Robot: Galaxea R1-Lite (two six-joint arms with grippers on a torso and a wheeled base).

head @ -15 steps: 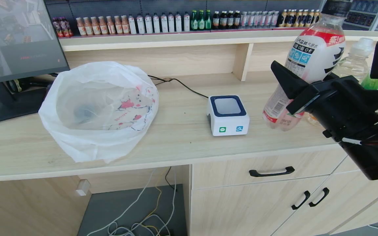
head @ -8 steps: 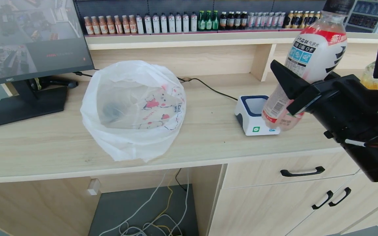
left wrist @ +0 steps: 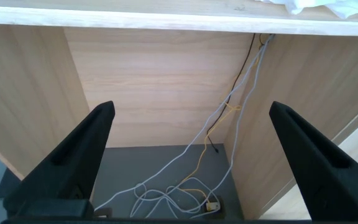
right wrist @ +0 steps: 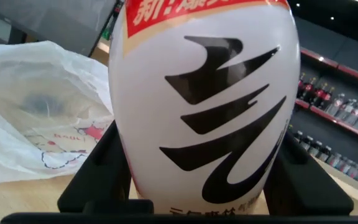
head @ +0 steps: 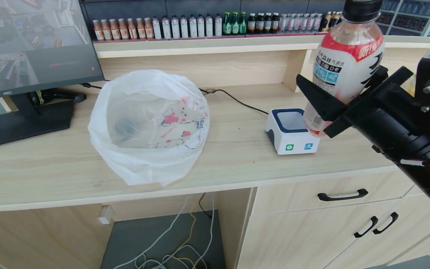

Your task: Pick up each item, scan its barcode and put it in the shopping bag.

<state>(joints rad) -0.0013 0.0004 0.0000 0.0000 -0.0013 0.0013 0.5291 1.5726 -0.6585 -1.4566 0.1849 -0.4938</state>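
My right gripper (head: 343,99) is shut on a pale pink drink bottle (head: 343,63) with a black cap and red-and-white label, held upright just above the right side of the white, blue-rimmed scanner (head: 291,131) on the counter. In the right wrist view the bottle (right wrist: 204,106) sits between the fingers (right wrist: 95,177), with the bag (right wrist: 36,124) beyond. The white shopping bag (head: 149,123) stands open left of the scanner, something dark lying inside. My left gripper (left wrist: 191,165) is open below the counter, facing the cable nook.
A monitor (head: 32,48) on a black stand sits at the counter's back left. A black cable (head: 237,99) runs behind the scanner. A shelf of bottled drinks (head: 207,24) lines the back. Drawers with black handles (head: 342,196) are below the counter; loose cables (left wrist: 191,186) lie underneath.
The head camera swung, shifting the whole scene rightward. My right gripper carried the bottle from right of the scanner to above its right side and lifted it slightly.
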